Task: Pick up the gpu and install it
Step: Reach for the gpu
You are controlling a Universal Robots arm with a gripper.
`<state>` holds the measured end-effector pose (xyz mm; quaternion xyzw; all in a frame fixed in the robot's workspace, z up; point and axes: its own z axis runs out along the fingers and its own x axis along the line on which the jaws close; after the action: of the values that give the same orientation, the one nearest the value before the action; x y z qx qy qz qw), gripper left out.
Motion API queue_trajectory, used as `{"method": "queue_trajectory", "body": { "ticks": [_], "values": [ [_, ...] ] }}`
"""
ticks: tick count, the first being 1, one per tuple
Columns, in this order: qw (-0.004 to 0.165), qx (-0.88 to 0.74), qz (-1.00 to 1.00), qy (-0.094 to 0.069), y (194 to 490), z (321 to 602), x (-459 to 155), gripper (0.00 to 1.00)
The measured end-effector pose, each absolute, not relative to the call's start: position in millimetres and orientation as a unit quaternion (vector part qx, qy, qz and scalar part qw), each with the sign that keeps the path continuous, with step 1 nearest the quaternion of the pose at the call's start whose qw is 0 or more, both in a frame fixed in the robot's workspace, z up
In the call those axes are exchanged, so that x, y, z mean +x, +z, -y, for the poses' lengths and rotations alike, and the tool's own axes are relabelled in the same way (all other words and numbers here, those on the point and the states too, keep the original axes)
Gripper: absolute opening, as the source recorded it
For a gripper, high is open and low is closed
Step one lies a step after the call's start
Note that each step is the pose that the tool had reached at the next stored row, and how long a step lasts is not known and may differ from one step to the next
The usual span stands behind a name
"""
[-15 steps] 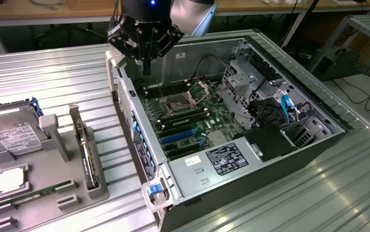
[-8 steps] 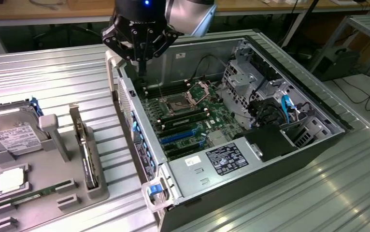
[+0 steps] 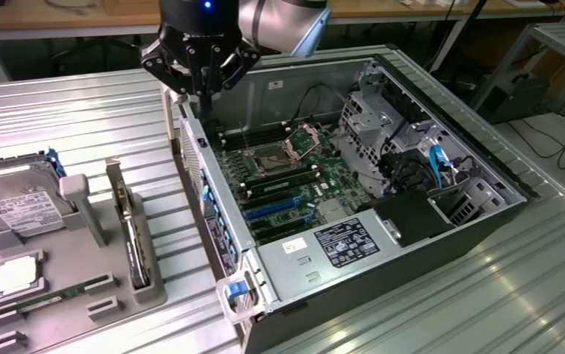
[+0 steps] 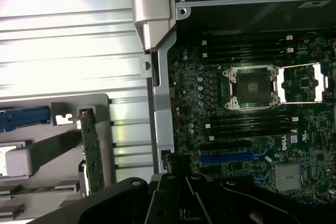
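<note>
Step in hand is the pick, and it isn't started. Gripper hovers over the rear corner of the case. It looks closed, pads together, nothing in it. The gpu stands on edge in a slot of the grey holder, on the exterior view's left, outside the case and well apart from the gripper. In the wrist view it reads as a thin edge-on strip. Nothing is touching it. My take on doing the pick well: open wide before any descent, since the card is thin and closed pads would land on its top edge. Square the jaws across the card's thickness, not along its length. Come straight down and grip near mid-length so it doesn't pivot in the pads. A holder post stands just beside the card, with the hdd beyond it, so clearance on that side looks tight. Lift vertically until the bottom edge is out of the slot; dragging sideways risks binding. The green ram stick stands on edge at the holder's near end and is not the target. Blue slots on the board look unoccupied.
</note>
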<state>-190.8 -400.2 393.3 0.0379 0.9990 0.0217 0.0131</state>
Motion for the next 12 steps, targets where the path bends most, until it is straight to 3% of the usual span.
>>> {"method": "queue_trajectory", "body": {
  "ticks": [12],
  "values": [
    [0.013,0.038,-0.999,0.022,393,401,-211,0.11]
  ]
}}
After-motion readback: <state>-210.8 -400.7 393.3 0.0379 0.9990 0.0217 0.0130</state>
